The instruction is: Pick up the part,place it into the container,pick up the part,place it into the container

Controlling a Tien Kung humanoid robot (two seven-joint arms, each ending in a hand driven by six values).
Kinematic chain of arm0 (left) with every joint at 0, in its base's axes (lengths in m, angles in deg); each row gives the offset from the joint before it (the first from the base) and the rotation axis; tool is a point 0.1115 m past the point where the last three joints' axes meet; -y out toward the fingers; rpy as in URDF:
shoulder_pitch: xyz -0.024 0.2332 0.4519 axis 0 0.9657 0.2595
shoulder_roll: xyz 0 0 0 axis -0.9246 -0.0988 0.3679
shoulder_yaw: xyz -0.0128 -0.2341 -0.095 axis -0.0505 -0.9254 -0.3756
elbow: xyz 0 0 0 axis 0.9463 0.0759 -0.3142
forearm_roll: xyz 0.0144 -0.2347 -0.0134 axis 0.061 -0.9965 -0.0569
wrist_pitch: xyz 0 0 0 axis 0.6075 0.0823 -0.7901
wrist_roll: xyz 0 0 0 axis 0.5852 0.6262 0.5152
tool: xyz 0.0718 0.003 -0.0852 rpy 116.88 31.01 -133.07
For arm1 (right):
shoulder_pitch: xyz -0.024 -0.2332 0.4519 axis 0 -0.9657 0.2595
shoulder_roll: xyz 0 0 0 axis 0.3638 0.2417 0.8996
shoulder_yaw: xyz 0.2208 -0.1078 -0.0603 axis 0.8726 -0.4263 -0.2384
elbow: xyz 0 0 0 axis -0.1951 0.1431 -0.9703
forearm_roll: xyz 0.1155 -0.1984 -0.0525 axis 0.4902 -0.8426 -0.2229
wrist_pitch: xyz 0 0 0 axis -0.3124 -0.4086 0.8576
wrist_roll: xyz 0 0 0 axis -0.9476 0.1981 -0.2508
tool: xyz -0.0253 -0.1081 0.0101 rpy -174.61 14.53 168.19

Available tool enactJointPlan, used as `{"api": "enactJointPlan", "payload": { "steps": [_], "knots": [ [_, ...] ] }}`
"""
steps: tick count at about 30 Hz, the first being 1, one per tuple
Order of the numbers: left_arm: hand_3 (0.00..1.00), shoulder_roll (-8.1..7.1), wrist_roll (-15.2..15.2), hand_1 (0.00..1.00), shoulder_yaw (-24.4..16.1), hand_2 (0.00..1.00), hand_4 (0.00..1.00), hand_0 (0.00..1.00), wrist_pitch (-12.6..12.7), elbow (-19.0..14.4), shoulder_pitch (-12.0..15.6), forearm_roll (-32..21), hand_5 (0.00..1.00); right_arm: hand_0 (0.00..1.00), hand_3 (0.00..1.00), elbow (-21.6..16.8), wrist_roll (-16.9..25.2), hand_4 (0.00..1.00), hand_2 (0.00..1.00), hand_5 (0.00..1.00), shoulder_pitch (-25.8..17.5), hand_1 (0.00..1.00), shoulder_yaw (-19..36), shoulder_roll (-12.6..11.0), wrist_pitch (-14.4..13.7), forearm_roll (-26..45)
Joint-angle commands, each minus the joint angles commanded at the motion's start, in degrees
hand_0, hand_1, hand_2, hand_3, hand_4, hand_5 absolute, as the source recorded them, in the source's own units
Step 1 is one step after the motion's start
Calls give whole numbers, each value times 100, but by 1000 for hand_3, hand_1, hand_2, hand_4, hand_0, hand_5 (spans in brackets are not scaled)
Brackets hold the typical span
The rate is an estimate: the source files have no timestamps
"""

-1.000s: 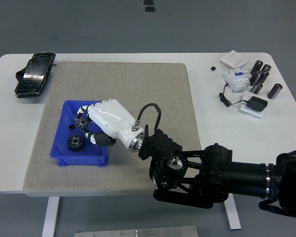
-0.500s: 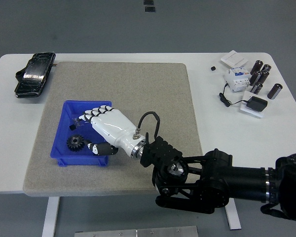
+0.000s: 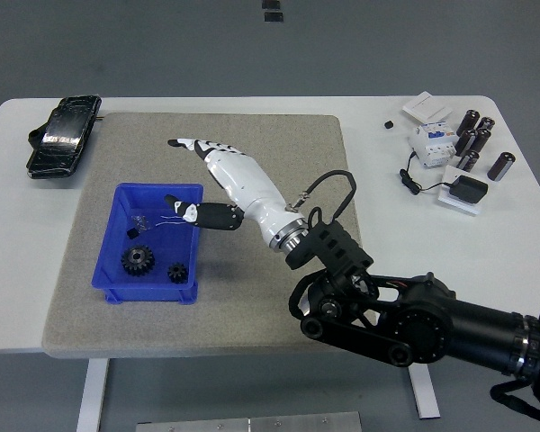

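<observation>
Two dark toothed gears [image 3: 138,261] [image 3: 176,271] lie side by side inside the blue container [image 3: 117,286] on the mat.

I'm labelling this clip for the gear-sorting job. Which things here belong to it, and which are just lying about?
Job:
- blue bin
- big gear and small gear, both in the bin
- right robot hand, open, above the mat

Lying about:
- grey mat under the bin
- black case, far left
- cylinders, white breaker and adapter, far right

A black pouch [image 3: 64,137] lies far left of the hand; dark cylinders [image 3: 478,142], a white electrical unit [image 3: 433,141] and a black adapter [image 3: 471,191] sit far right.
</observation>
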Motion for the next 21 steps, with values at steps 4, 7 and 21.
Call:
{"api": "enactJointPlan", "payload": {
  "steps": [4, 7, 21],
  "knots": [
    [598, -5, 16, 672, 9, 649, 681, 718, 3, 9, -4, -23, 342, 830, 804, -224, 634, 719, 815, 363, -443, 822, 638, -332, -27, 843],
    [597, -16, 27, 672, 14, 649, 680, 718, 3, 16, -9, -34, 340, 789, 761, -377, 1100, 721, 780, 369, -802, 789, 1144, -534, 29, 1443],
    [597, -75, 59, 672, 11, 648, 679, 719, -28, 40, -40, 8, 336, 765, 736, -708, 2187, 720, 758, 376, -2222, 768, 3170, -1214, 286, 3092]
  ]
}}
